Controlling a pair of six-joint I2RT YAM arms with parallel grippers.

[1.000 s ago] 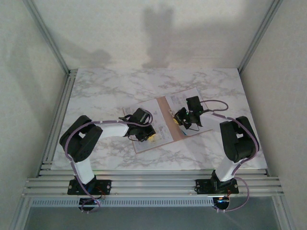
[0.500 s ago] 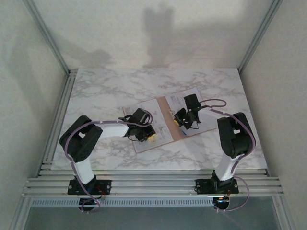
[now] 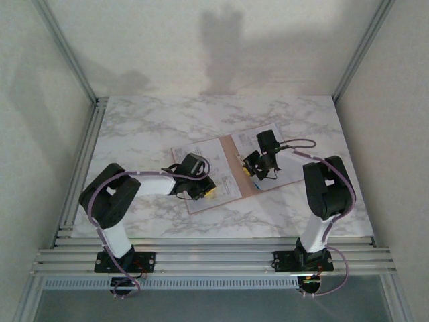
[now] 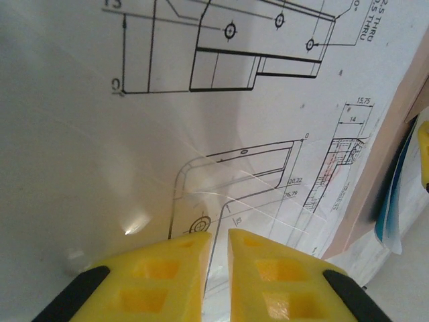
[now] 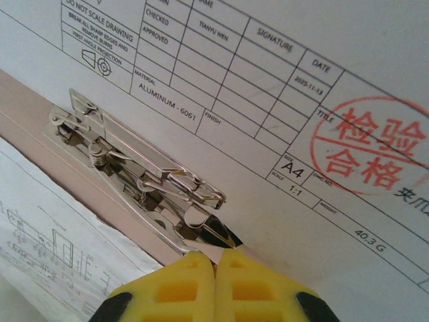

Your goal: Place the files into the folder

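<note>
We see folder (image 5: 27,117) open flat on tabletop (image 3: 147,121), long axis left-right, right end angled away, files (image 4: 201,134) on it. Left fingers (image 4: 181,268) near-clenched, gripping nothing; right fingers (image 5: 181,285) clenched by clip (image 5: 134,174).

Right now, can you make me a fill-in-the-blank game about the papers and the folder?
1. The round stamp on the paper is ____.
2. The right tool is pinching the shiny metal ____ in the folder.
3. The left tool has ____ fingers.
4. The folder isn't closed; it lies ____ on the table.
Missing words: red, clip, yellow, open.
</note>
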